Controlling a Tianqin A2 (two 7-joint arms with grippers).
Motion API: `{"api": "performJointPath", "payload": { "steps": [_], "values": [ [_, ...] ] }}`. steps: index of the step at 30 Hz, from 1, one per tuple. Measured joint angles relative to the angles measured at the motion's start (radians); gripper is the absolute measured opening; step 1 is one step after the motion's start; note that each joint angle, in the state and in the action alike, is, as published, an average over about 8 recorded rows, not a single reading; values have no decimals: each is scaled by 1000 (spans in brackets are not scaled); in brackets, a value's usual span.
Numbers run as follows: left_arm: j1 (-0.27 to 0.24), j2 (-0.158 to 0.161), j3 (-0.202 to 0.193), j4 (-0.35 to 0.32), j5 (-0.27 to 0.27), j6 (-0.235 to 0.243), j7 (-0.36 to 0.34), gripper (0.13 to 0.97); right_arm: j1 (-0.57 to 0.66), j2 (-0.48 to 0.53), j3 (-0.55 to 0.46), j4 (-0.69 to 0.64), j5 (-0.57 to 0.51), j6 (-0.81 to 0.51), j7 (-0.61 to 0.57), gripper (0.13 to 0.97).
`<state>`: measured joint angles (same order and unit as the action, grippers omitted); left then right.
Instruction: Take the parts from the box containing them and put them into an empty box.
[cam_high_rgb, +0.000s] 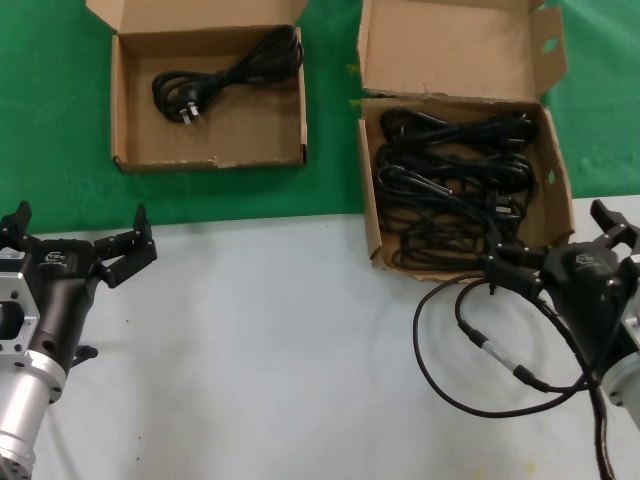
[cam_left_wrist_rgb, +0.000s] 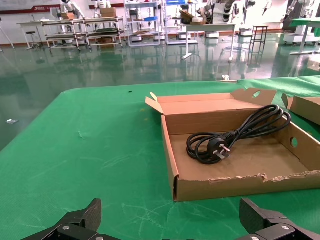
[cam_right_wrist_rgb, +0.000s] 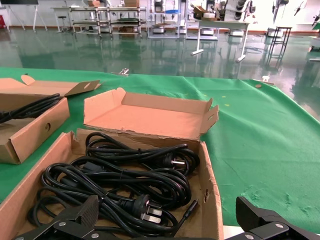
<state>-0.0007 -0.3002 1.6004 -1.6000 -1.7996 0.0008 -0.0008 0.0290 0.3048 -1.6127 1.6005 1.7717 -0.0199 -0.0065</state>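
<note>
Green cloth (cam_high_rgb: 60, 150) covers far half of counter (cam_high_rgb: 260, 350); near half pale grey. Larger cardboard box (cam_high_rgb: 455, 45) on right, notched lid up, holds pile of black power cords (cam_high_rgb: 455, 185). Smaller cardboard box (cam_high_rgb: 135, 130) on left, close by, holds one cord (cam_high_rgb: 225, 72). Left end effector (cam_high_rgb: 85, 245) wide open, empty, over grey counter. Right end effector (cam_high_rgb: 560, 240) wide open, empty, at near edge of larger box.
</note>
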Motion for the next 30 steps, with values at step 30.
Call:
{"api": "performJointPath", "payload": {
  "steps": [30],
  "values": [
    [0, 0, 0, 0, 0, 0, 0, 966, 0, 0, 0, 0, 0, 0, 0, 966]
  ]
}}
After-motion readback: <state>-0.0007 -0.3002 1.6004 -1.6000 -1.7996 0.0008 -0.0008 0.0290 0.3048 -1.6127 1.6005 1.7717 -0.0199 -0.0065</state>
